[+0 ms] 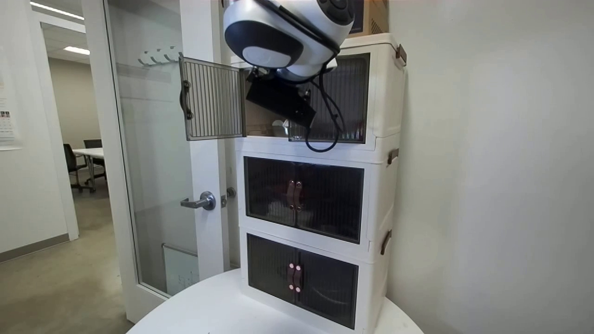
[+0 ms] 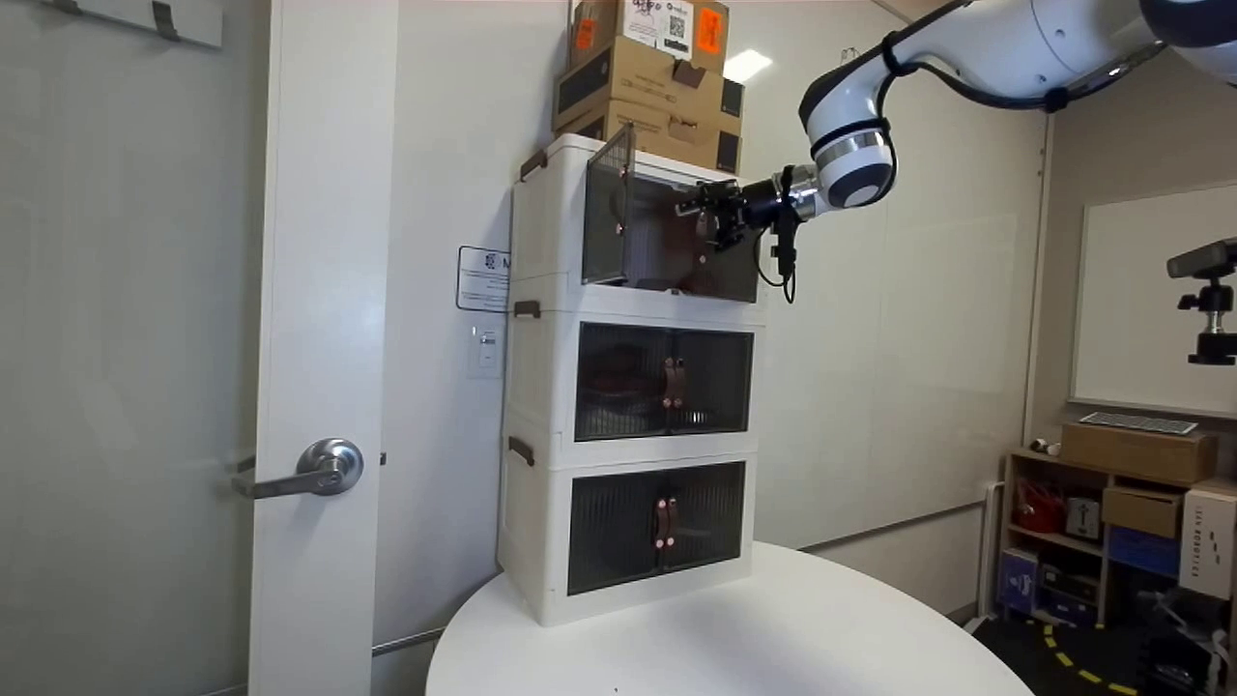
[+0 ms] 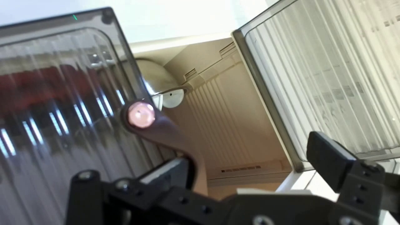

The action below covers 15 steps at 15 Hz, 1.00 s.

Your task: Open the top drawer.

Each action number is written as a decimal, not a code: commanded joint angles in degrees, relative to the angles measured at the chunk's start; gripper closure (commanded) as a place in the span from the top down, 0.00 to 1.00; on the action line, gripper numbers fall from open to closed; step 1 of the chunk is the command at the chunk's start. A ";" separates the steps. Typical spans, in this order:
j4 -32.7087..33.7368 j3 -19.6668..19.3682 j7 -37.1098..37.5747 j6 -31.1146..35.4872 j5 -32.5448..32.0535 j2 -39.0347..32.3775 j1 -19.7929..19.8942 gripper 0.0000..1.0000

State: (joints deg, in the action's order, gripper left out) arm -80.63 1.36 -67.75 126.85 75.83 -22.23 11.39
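The top drawer [image 1: 379,93] is the uppermost cream compartment. One ribbed door panel [image 1: 213,99] is swung wide open; it also shows in an exterior view [image 2: 607,217] and the wrist view [image 3: 331,78]. The second panel [image 1: 350,99] covers the other half; in the wrist view [image 3: 62,131] its brown strap handle [image 3: 165,131] shows. My gripper [image 3: 250,154] is open. One finger's tip sits at the strap's inner curve, seemingly within its loop; the other is apart, before the open half. In an exterior view the gripper [image 2: 704,215] is at the compartment's front; elsewhere the arm hides it.
A pale rounded object [image 3: 156,75] and something red show inside the compartment. Two lower compartments [image 1: 304,199] have shut dark doors. Cardboard boxes [image 2: 647,82] stand on top. The stack stands on a round white table [image 2: 734,638]. A glass door with lever [image 1: 199,201] is beside it.
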 commanded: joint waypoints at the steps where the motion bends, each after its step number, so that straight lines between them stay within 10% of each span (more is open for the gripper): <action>1: -10.82 0.01 2.21 -6.31 -0.86 8.85 -1.74 1.00; 15: -29.50 -4.56 30.38 24.88 -57.11 27.91 -4.91 1.00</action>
State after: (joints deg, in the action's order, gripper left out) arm -106.21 -2.27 -44.81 147.89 29.94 2.47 6.33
